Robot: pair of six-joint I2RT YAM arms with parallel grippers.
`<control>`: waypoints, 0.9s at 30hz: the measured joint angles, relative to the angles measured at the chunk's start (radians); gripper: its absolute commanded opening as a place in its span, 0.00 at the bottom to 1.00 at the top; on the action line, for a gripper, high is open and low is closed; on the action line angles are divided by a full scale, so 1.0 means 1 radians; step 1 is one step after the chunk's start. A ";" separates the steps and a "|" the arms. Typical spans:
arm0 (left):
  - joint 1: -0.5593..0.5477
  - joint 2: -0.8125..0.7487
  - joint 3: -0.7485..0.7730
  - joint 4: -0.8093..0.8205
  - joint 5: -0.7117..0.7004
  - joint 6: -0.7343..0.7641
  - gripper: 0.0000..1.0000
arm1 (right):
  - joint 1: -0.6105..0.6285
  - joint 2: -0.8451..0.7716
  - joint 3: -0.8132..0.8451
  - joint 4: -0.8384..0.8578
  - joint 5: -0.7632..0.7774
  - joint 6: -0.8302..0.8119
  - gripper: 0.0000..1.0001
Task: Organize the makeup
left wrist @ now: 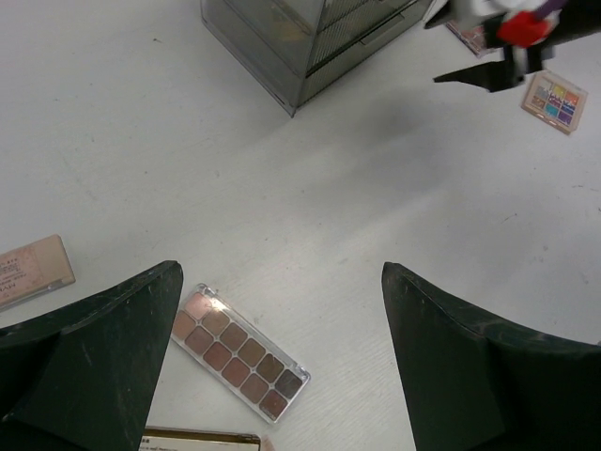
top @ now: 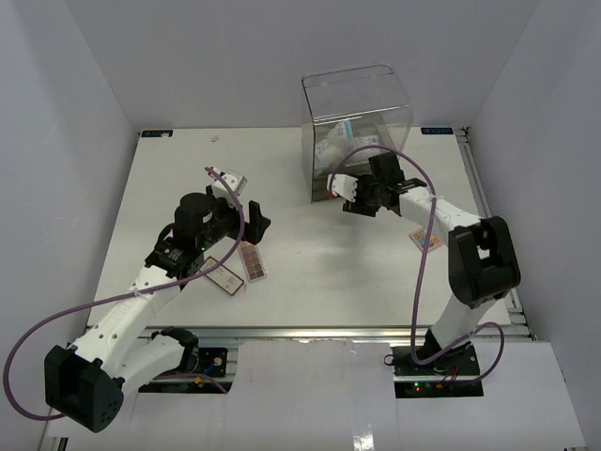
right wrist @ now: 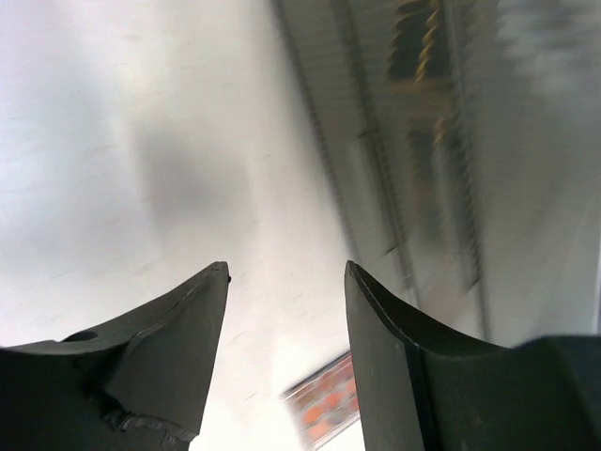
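Right gripper (right wrist: 287,268) hangs low in front of the clear acrylic drawer box (top: 357,103), fingers parted, nothing between them. A flat pink-orange eyeshadow palette (right wrist: 324,411) lies on the white table (top: 310,272) just beneath it, beside the box. Left gripper (left wrist: 280,272) is spread wide and empty over the long brown eyeshadow palette (left wrist: 239,352). The square multicoloured palette (top: 424,240) sits by the right arm, and white-blue sachets (top: 340,143) look to be inside the box. My worry: these palettes lie thin and flat, so fingers could skate off an edge or shove one against the box, and a careless wrist could knock the drawers.
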 measured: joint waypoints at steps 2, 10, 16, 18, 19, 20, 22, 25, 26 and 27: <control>0.000 0.016 0.000 0.002 0.005 -0.003 0.98 | -0.015 -0.098 -0.077 -0.004 -0.051 0.048 0.59; 0.007 0.101 -0.003 0.013 0.054 -0.036 0.98 | -0.142 -0.463 -0.363 0.215 -0.238 0.415 0.90; 0.014 0.133 -0.003 0.012 0.075 -0.041 0.98 | -0.263 -0.382 -0.451 0.392 -0.435 0.784 0.98; 0.014 0.125 -0.003 0.013 0.073 -0.041 0.98 | -0.293 -0.344 -0.499 0.487 -0.471 0.952 0.95; 0.014 0.118 -0.004 0.013 0.073 -0.041 0.98 | -0.305 -0.324 -0.519 0.529 -0.480 1.043 0.95; 0.014 0.112 -0.005 0.014 0.070 -0.041 0.98 | -0.311 -0.303 -0.527 0.564 -0.485 1.122 0.94; 0.014 0.102 -0.005 0.017 0.063 -0.040 0.98 | -0.315 -0.259 -0.531 0.641 -0.490 1.268 0.93; 0.014 0.095 -0.008 0.021 0.052 -0.037 0.98 | -0.314 -0.201 -0.538 0.792 -0.491 1.475 0.89; 0.014 0.095 -0.010 0.021 0.049 -0.036 0.98 | -0.314 -0.182 -0.547 0.856 -0.490 1.545 0.87; 0.014 0.095 -0.011 0.019 0.044 -0.034 0.98 | -0.314 -0.158 -0.555 0.925 -0.489 1.619 0.85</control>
